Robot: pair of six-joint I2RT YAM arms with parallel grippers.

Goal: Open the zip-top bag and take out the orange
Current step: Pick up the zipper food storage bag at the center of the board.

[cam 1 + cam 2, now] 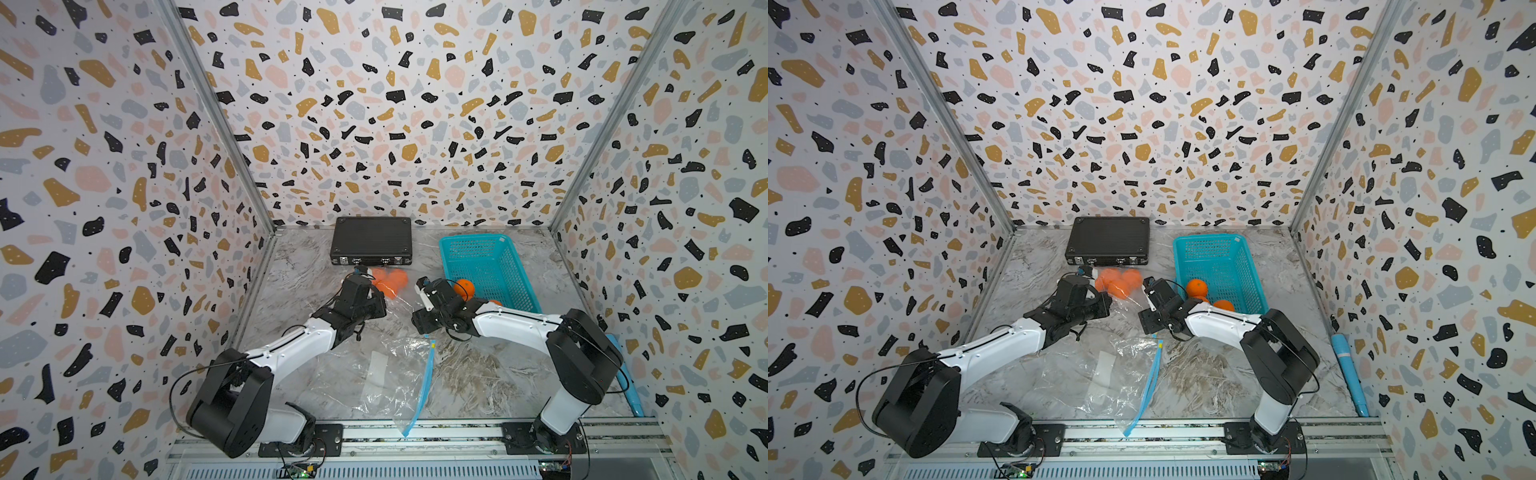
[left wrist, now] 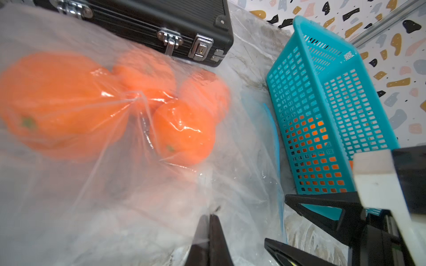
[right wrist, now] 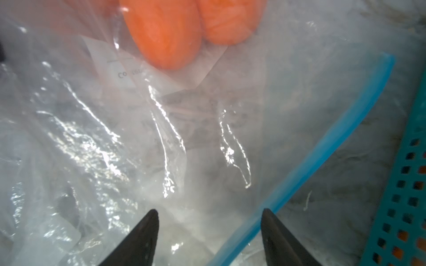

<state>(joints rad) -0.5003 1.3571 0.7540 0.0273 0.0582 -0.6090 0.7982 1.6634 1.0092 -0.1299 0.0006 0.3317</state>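
Pinching the clear film of the zip-top bag [image 2: 103,195], the left tool [image 2: 210,218] has its fingers pressed together on the plastic. The bagged oranges [image 2: 184,133] lie just beyond those tips (a blurred cluster seen through the film), bunched beside the black case [image 2: 161,20] on the desk [image 1: 478,374]. The right tool [image 3: 209,213] hovers over the same bag with its fingers apart, holding nothing. The blue zip strip [image 3: 322,147] passes between them, close to one tip. Loose oranges [image 1: 1196,287] sit in the teal basket [image 2: 322,103] next to the right tool.
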